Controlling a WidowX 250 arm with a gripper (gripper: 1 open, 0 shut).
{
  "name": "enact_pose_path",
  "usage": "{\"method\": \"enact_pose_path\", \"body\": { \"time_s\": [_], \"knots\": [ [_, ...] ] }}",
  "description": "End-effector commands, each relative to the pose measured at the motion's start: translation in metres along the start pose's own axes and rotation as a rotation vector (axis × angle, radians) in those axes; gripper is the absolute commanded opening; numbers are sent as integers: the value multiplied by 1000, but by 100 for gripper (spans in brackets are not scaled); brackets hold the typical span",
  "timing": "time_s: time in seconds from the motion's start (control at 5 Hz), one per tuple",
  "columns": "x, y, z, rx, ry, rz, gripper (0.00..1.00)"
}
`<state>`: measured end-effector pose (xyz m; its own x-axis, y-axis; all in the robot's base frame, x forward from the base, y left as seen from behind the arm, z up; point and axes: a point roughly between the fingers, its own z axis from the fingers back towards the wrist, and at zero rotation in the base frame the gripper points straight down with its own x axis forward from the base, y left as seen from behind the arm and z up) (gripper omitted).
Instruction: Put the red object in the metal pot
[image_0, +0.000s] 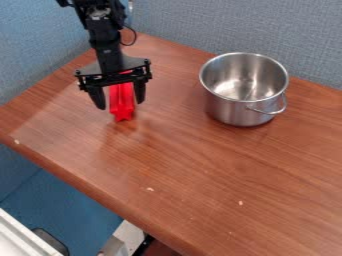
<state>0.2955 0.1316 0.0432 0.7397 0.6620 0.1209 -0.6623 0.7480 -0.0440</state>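
The red object (123, 103) lies on the wooden table (201, 170), a narrow bright red block left of the middle. My black gripper (118, 93) points straight down over it, open, with one finger on each side of the block. Whether the fingers touch it I cannot tell. The metal pot (246, 88) stands upright and empty to the right, apart from the gripper, its small handle toward the front right.
The table's front edge runs diagonally from the left to the lower right, with a drop to the floor beyond it. A blue wall stands behind the table. Bare wood lies between the block and the pot.
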Motion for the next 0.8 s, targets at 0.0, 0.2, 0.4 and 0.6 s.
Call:
{"method": "enact_pose_path", "body": {
  "time_s": [0.0,0.2,0.4,0.6],
  "knots": [
    [14,-4,9,-1,-59,8,100],
    [15,-4,10,-2,-63,8,100],
    [15,-4,11,-3,-67,8,100],
    [16,-4,13,-5,-70,8,100]
  ]
}}
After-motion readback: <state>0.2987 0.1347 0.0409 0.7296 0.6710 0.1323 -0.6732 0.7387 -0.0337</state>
